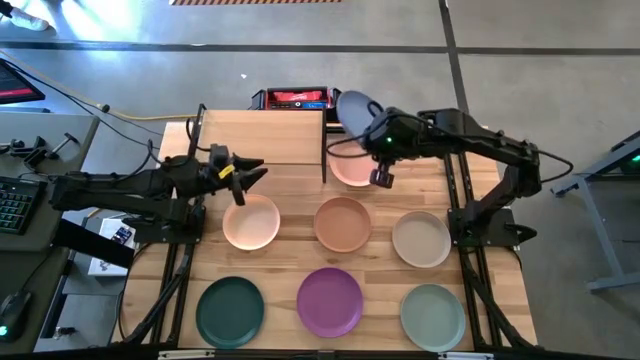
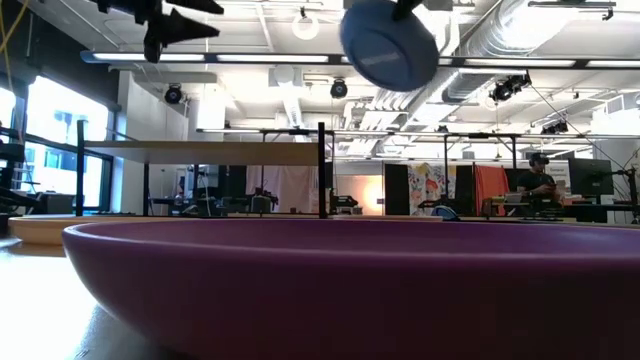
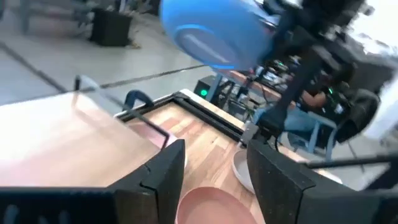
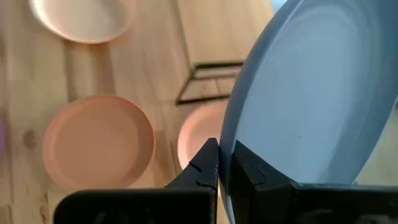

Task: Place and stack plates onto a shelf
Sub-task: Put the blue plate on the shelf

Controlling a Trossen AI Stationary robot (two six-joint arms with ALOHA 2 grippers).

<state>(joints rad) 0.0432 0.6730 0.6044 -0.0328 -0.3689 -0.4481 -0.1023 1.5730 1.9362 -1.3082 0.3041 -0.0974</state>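
Note:
My right gripper (image 1: 372,127) is shut on the blue plate (image 1: 356,110) and holds it in the air beside the shelf's (image 1: 262,137) right end, above the pink plate (image 1: 348,168). The pink plate lies flat on the table next to the shelf's black support. In the low view the blue plate (image 2: 388,45) hangs tilted, higher than the shelf board (image 2: 210,151). My left gripper (image 1: 253,173) is open and hovers in front of the shelf, over the far rim of the peach plate (image 1: 251,222). My right gripper pinches the blue plate's rim (image 4: 231,163) between its two fingers, one finger on each face of the plate. The plate is lifted clear of everything. It is tilted steeply and extends from the fingers toward the table's far edge.
Terracotta (image 1: 343,224) and cream (image 1: 421,239) plates lie in the middle row with the peach one. Dark green (image 1: 230,311), purple (image 1: 330,301) and sage green (image 1: 433,316) plates lie along the near edge. The shelf board is bare. A red box (image 1: 296,98) sits behind it.

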